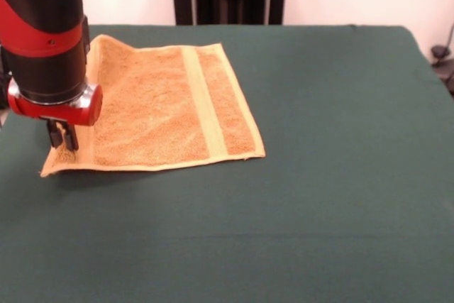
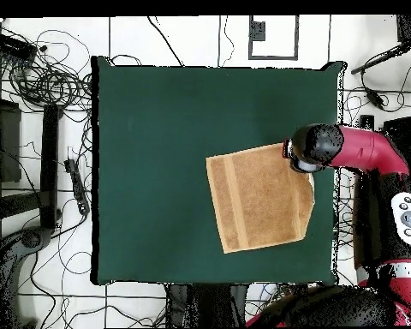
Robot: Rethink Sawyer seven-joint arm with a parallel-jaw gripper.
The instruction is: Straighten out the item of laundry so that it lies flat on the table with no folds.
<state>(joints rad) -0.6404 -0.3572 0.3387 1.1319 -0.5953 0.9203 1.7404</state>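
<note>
The item of laundry (image 1: 159,108), an orange-yellow terry towel with a paler woven band, lies spread near the table's (image 1: 312,196) far left in the front view. My gripper (image 1: 64,140) is down at the towel's near-left corner, touching the cloth there. The red and black arm hides part of the towel's left edge. From overhead the towel (image 2: 256,197) sits by the table's (image 2: 157,128) right edge, with my gripper (image 2: 301,163) hidden under the arm's head at its upper right corner. Its lower right corner looks cut off on a slant.
Cables, stands and a black frame lie on the floor (image 2: 38,77) left of the table in the overhead view. The robot's pedestal (image 2: 397,214) stands to the right.
</note>
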